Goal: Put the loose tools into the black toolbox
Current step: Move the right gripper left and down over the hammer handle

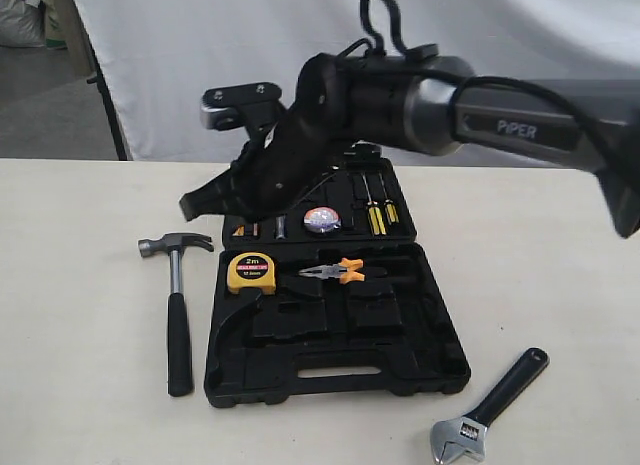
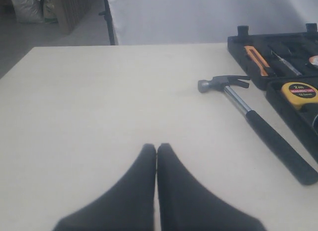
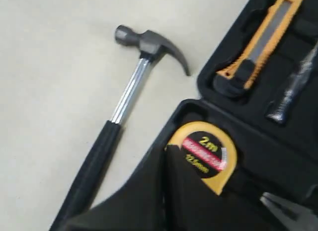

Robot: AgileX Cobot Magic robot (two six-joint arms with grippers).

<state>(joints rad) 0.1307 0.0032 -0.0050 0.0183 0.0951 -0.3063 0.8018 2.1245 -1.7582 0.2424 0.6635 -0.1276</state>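
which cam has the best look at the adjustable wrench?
Exterior view: the adjustable wrench lies in plain sight right of the black toolbox, visible from handle to jaws. Neither wrist view shows it at all.

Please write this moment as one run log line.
left tool: shut, empty | right tool: shut, empty, raised over toolbox | claw hammer: on table | adjustable wrench: on table

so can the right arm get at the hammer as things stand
probably yes: the hammer lies on bare table beside the toolbox, nothing over it, and the right arm hangs close by, jaws shut
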